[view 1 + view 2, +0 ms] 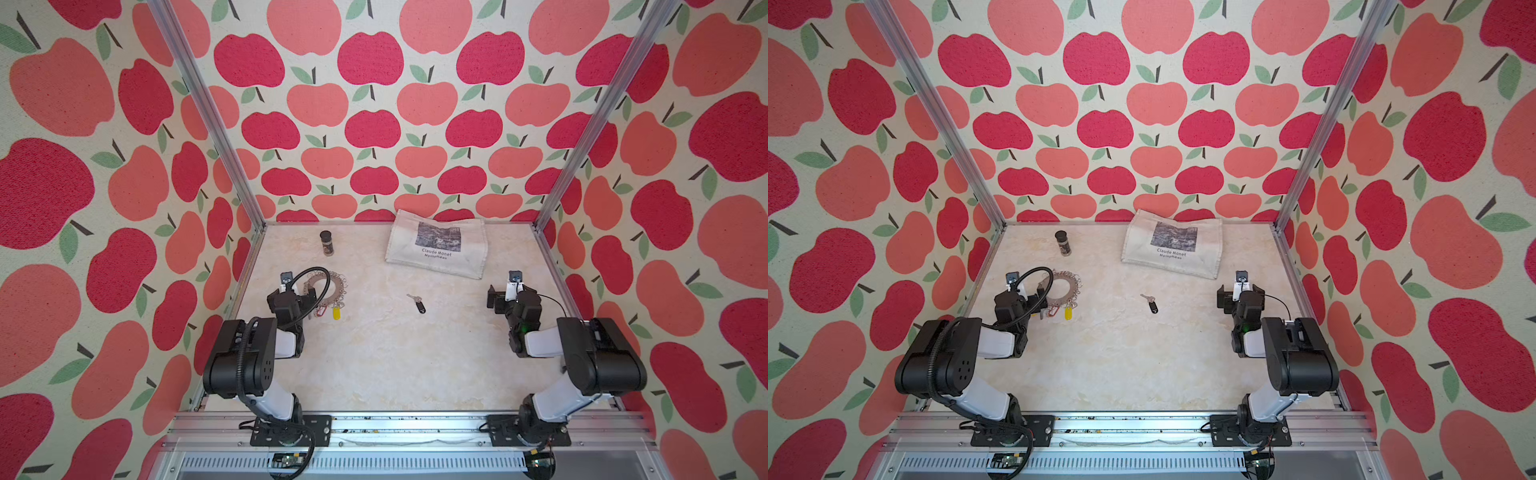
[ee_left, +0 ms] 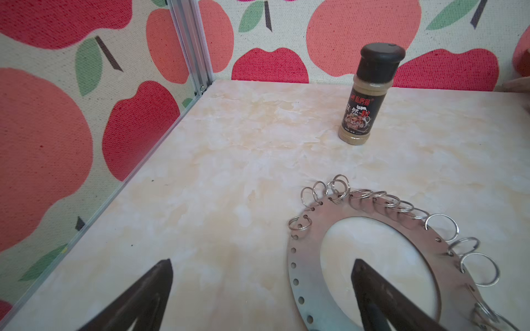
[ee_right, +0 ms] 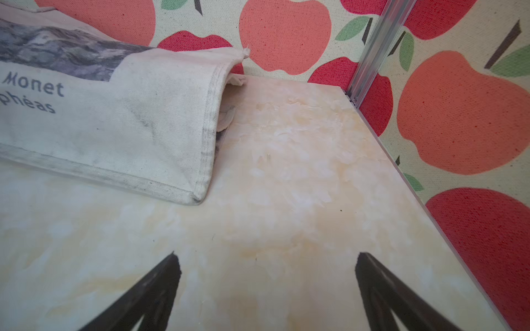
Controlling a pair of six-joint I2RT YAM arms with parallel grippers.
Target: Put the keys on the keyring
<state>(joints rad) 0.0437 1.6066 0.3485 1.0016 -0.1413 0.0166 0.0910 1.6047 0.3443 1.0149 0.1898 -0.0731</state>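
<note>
Lying between left hand (image 2: 262,262) and right hand (image 3: 266,255): keys (image 1: 416,303), touching neither.

Overhead stereo pair, low wrist close-ups

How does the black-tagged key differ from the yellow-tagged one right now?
Tag colour: the black-tagged key has a dark oval tag, the yellow-tagged key a bright yellow one. Place: the black-tagged key lies alone in the open, clear of the keyring; the yellow-tagged key sits at its near rim, apparently hooked on. Both lie flat on the table.
</note>
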